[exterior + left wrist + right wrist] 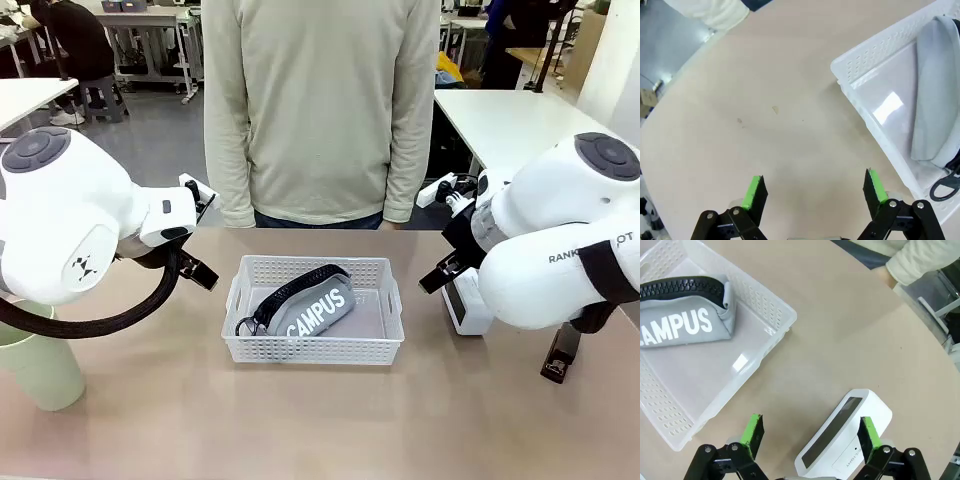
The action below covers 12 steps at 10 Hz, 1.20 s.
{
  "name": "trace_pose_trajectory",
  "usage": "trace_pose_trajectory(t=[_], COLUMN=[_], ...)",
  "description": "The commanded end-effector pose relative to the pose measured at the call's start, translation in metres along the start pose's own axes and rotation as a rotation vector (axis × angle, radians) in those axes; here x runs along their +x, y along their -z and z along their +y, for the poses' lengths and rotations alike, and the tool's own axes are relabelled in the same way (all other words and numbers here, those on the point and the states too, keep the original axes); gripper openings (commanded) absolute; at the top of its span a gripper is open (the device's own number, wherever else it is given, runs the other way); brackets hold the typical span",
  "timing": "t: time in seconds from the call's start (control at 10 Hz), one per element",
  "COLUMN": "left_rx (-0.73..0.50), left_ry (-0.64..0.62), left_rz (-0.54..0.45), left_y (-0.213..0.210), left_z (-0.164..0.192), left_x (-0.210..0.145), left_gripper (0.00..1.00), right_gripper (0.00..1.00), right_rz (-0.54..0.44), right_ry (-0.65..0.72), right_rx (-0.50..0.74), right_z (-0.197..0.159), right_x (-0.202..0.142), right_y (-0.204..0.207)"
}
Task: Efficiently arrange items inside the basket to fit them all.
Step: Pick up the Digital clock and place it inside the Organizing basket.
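Observation:
The white lattice basket (392, 322) sits mid-table with the grey "CAMPUS" pouch (312, 308) lying slantwise in it. A pale green cup (42, 368) stands at the near left. To the right of the basket lies the small white box (463, 302), and the black stapler (561, 353) shows below the right arm. My left gripper (815, 180) hangs open over bare table beside the basket (860, 62) and the pouch (935, 90). My right gripper (811, 424) is open above the white box (842, 435), which lies under the gap near one finger; basket (777, 310) and pouch (682, 322) lie beyond.
A person in a cream sweater (320, 110) stands at the table's far edge, sleeves hanging near it (925, 260). Bare tabletop stretches on both sides of the basket and in front of it. Other tables stand farther back.

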<state>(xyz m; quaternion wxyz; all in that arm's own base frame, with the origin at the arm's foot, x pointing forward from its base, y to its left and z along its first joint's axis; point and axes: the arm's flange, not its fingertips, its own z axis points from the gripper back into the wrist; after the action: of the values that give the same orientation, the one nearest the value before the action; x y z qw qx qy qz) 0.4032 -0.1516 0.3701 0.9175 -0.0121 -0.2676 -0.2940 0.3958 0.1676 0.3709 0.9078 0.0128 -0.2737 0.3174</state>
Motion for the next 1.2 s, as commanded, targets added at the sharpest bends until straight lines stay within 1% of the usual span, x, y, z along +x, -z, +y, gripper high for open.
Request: trace_pose_trajectory(t=[0.0, 1.1], left_rx=[0.000, 0.000], left_ry=[0.000, 0.000], left_rz=[0.000, 0.000], left_y=[-0.0001, -0.0001], left_z=[0.0000, 0.0000], left_x=[0.0001, 0.0001], left_gripper=[1.00, 1.00], right_gripper=[1.00, 1.00], right_rz=[0.000, 0.000], right_ry=[0.000, 0.000], right_rx=[0.000, 0.000], right_z=[0.0000, 0.0000], right_x=[0.0000, 0.0000], right_y=[0.0000, 0.0000])
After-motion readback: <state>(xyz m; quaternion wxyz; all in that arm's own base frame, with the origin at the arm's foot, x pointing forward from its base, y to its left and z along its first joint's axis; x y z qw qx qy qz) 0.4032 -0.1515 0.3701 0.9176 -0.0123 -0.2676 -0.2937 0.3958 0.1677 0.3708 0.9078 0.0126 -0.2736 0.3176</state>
